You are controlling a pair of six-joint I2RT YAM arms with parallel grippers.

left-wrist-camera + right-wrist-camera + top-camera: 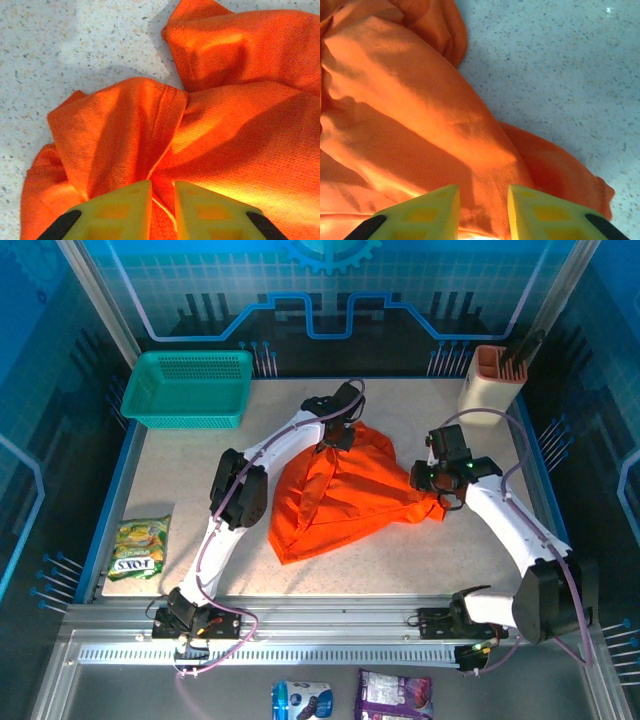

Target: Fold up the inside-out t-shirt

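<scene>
The inside-out t-shirt [340, 502] lies crumpled in a rough triangle on the speckled table, bright orange-red. My left gripper [338, 437] is at its far top edge. In the left wrist view the yellow fingers [120, 210] stand close together, and a seamed fold of the t-shirt [210, 140] lies below the narrow gap of the left gripper [162, 200], not yet pinched. My right gripper [440, 496] is over the shirt's right corner. Its jaws [484, 205] stand apart, with a smooth band of the t-shirt [420, 115] lying between and under them, not gathered.
A teal mesh basket [188, 388] sits at the far left corner and a beige holder [492, 380] at the far right. A yellow-green snack packet [138, 548] lies near the left edge. Two packets [302, 702] [395, 695] lie in front of the rail.
</scene>
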